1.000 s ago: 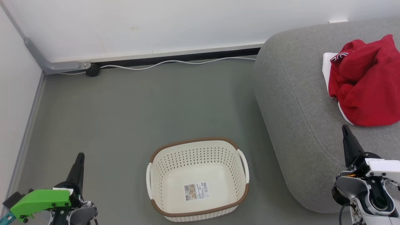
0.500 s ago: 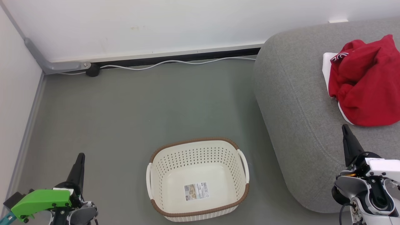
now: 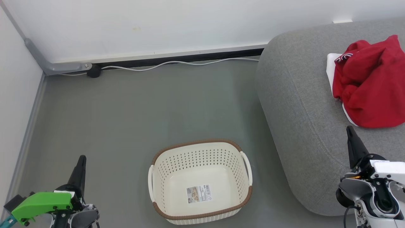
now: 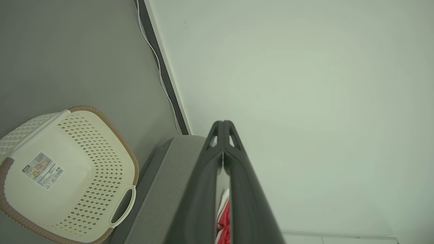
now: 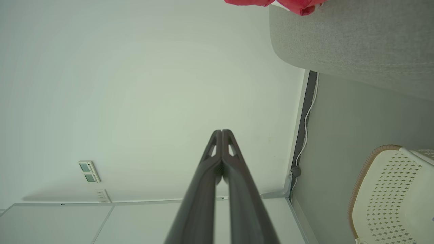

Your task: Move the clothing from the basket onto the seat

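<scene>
The red clothing [image 3: 370,82] lies crumpled on the grey seat [image 3: 297,104] at the right, white trim showing at its left edge. On the floor stands the cream basket [image 3: 200,182] with nothing in it but a barcode sticker. My left gripper [image 3: 81,161] is shut at the lower left, well left of the basket. Shut too, my right gripper [image 3: 350,131] points up over the seat's front corner, just below the clothing and apart from it. The right wrist view has the clothing [image 5: 298,4] at its top edge, and the basket [image 4: 67,173] sits low left in the left wrist view.
A white cable [image 3: 177,63] runs along the baseboard at the back wall, running past a dark round foot into the left corner. A grey conduit [image 3: 47,61] bends down the left corner. Grey floor [image 3: 142,107] stretches between the wall, basket and seat.
</scene>
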`<state>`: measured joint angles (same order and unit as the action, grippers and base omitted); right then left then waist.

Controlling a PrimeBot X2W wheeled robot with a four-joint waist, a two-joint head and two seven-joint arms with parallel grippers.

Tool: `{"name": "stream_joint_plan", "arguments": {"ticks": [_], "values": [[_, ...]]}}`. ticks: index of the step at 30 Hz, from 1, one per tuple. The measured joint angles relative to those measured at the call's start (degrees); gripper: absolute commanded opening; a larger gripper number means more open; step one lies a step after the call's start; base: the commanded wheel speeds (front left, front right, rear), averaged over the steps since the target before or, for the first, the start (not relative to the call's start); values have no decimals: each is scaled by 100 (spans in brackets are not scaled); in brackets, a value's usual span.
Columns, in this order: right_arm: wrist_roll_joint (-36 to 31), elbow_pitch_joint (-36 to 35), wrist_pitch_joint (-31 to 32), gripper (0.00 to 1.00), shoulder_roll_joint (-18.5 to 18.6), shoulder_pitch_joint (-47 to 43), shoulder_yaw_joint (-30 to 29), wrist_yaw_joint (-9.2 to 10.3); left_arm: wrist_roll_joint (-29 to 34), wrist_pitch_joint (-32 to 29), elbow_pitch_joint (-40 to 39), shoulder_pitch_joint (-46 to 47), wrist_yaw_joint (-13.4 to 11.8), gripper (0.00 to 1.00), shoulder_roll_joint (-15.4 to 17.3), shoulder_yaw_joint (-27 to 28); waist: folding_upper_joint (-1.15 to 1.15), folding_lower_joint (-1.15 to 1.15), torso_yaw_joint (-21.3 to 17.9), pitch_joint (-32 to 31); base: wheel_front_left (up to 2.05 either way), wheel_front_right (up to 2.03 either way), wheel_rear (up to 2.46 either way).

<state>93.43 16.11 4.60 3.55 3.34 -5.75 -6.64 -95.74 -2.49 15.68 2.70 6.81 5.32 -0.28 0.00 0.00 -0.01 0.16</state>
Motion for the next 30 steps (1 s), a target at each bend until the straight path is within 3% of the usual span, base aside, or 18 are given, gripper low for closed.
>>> {"name": "stream_joint_plan", "arguments": {"ticks": [30], "values": [[0,-3,7,0,-2,0,-12,0,1,-13,21,21,7,0,-19,14,0,0,0,0,0,0,0]]}}
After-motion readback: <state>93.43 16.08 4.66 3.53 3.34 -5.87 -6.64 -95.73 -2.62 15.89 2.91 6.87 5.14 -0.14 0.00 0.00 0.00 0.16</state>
